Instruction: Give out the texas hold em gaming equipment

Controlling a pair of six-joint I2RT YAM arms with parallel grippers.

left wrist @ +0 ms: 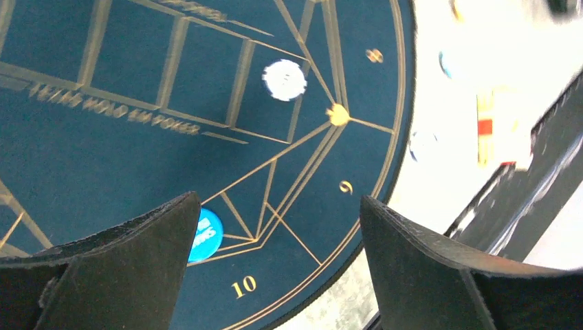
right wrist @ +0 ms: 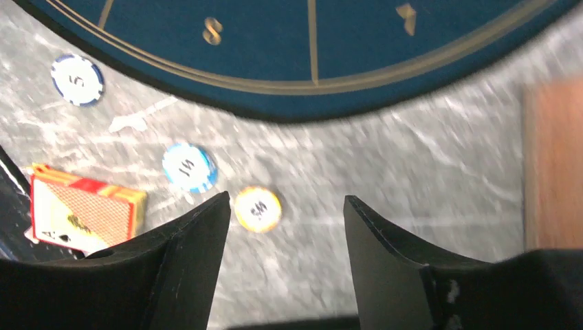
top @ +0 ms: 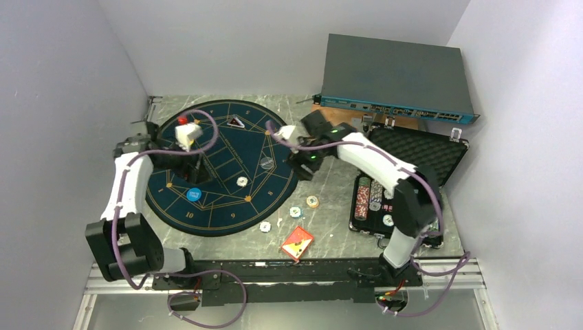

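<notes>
My left gripper is open and empty above the navy mat. In the left wrist view a blue disc lies by its left finger and a whitish chip lies farther off. My right gripper is open and empty at the mat's right edge. In the right wrist view an orange-rimmed chip, a blue-rimmed chip and a navy-rimmed chip lie on the table. A red card deck lies at the front, in the middle.
The open black case stands at the right with rows of chips in it. A grey box sits at the back. A dark disc, a red object and a triangular piece lie on the mat.
</notes>
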